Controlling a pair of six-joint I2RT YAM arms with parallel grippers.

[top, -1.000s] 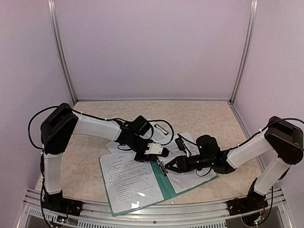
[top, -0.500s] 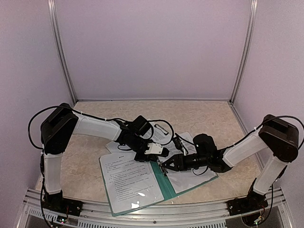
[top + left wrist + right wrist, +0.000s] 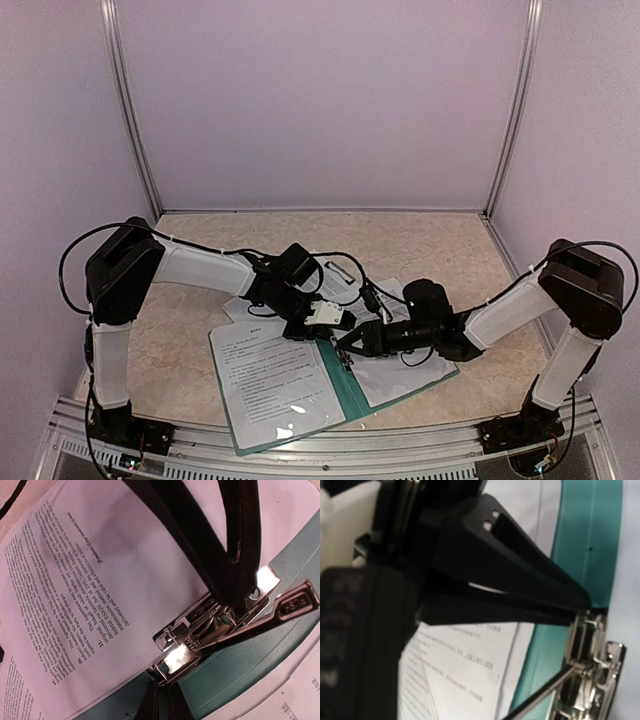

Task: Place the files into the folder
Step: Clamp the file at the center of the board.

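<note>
The teal folder (image 3: 338, 385) (image 3: 260, 655) (image 3: 590, 530) lies open near the table's front edge. Printed files (image 3: 270, 385) (image 3: 100, 580) (image 3: 465, 670) lie on both of its halves. A metal clip (image 3: 343, 355) (image 3: 200, 630) (image 3: 592, 670) sits at the spine with its lever raised. My left gripper (image 3: 338, 328) (image 3: 162, 687) is shut, its tips right at the clip's near end; its metal edge is between them. My right gripper (image 3: 350, 344) (image 3: 577, 614) reaches in from the right, its black fingers (image 3: 240, 540) touching the clip's far end. The gap between them is not visible.
More loose sheets (image 3: 395, 295) lie behind the folder under the arms. Black cables (image 3: 345, 262) loop above them. Enclosure walls stand on three sides, and a metal rail (image 3: 300, 440) runs along the front edge.
My right gripper has slid left along the spine onto the clip and its jaws have narrowed. The left arm and the papers have not moved.
</note>
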